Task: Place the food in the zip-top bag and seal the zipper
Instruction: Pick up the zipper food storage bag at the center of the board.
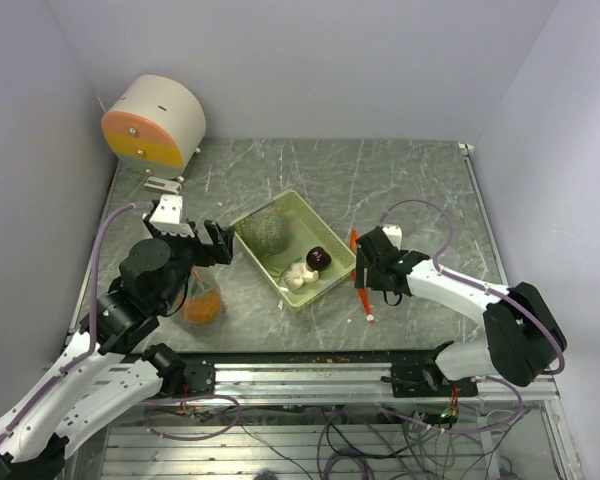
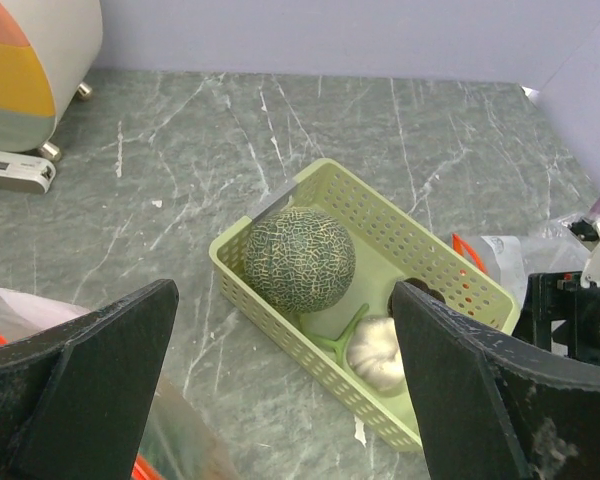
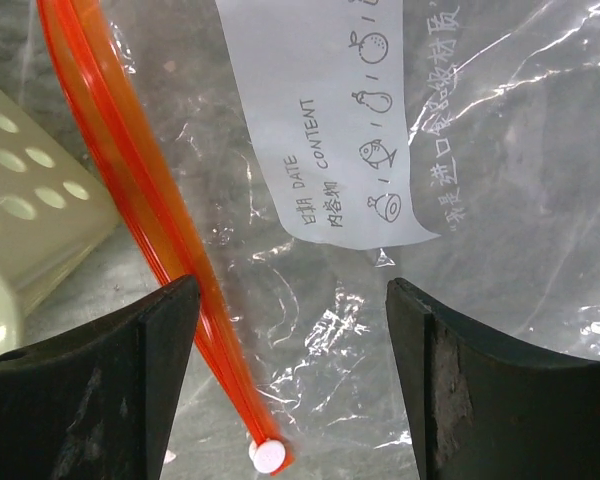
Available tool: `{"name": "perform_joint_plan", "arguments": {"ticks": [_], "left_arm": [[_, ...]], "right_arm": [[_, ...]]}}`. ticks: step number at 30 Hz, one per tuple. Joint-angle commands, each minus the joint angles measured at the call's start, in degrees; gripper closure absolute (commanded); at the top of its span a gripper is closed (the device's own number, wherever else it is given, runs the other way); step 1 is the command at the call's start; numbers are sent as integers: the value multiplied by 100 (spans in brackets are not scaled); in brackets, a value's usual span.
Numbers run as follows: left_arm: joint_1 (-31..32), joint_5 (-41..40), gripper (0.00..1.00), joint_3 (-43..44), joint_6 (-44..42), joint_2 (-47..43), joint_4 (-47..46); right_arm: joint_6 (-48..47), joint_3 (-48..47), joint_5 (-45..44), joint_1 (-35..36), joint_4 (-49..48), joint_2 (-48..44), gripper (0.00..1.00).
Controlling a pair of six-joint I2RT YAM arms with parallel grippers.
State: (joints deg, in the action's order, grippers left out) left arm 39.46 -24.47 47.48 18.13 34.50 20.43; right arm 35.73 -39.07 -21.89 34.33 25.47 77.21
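Note:
A grey-green netted melon (image 1: 263, 232) (image 2: 300, 258), white garlic (image 1: 298, 277) (image 2: 377, 350), a green stem (image 2: 342, 335) and a dark round piece (image 1: 318, 258) lie in the pale green basket (image 1: 325, 225) (image 2: 280, 310). My left gripper (image 1: 223, 245) (image 2: 285, 400) is open and empty, just left of the basket. An orange bumpy fruit (image 1: 202, 303) sits inside a clear bag under my left arm. My right gripper (image 1: 360, 272) (image 3: 292, 380) is open, low over a flat clear zip-top bag (image 3: 460, 150) with an orange zipper (image 3: 150, 220) and white slider (image 3: 270, 457) (image 1: 370, 318).
A round white and orange device (image 1: 155, 122) (image 2: 30, 70) stands at the back left. The basket's corner (image 3: 30, 220) lies just left of the zipper. White walls close in the table on the sides and back.

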Motion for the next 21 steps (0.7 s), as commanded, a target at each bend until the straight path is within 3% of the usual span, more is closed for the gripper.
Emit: {"name": "perform_joint_plan", "arguments": {"ticks": [1, 13, 14, 17, 21], "left_arm": [[-35, 160, 0, -34, -89, -32, 22], [-40, 190, 0, -106, -134, -34, 12], [-36, 219, 1, -108, -129, -13, 3], [-36, 304, 0, -102, -113, 58, -22], [-40, 341, 0, -77, -112, 79, 20]], "right_arm": [[-129, -186, -265, 19, -287, 204, 25], [-301, -171, 91, 165, -420, -396, 25], [-317, -178, 103, 187, -398, -455, 24], [-361, -179, 44, 208, -386, -440, 7], [-271, -189, -158, 207, -348, -132, 5]]}}
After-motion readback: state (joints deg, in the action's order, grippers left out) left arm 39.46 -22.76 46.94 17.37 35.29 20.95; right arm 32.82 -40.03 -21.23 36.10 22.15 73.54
